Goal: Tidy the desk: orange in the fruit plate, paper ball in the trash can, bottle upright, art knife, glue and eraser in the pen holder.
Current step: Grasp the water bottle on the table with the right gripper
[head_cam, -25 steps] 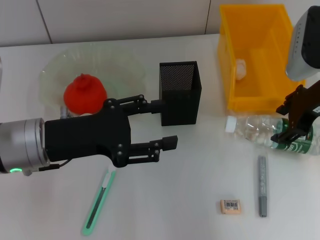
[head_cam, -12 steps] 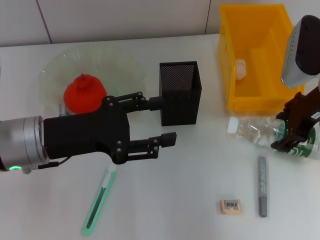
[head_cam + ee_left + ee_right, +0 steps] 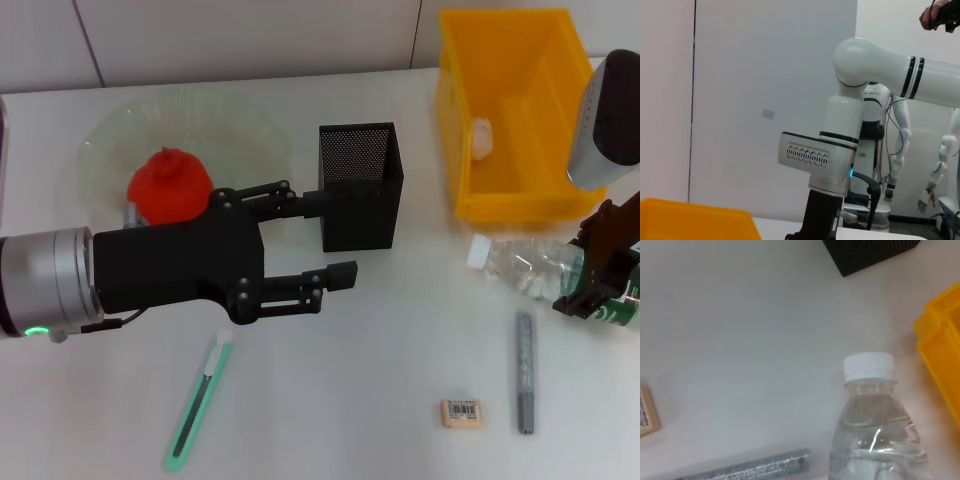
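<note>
Right gripper (image 3: 600,285) pinches the bottle (image 3: 530,270) at three o'clock; thin, slick plastic, best held mid-body. Left gripper (image 3: 335,240) hangs spread.

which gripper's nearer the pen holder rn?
Left. The left gripper hangs open right beside the pen holder, one finger overlapping it in the head view; the right gripper is across the table on the bottle.

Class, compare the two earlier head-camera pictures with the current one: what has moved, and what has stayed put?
The right gripper, shut on the water bottle, has swung its capped end away from the pen holder, towards the robot's right. The open left gripper barely shifted. Eraser, art knife and yellow bin stayed.
</note>
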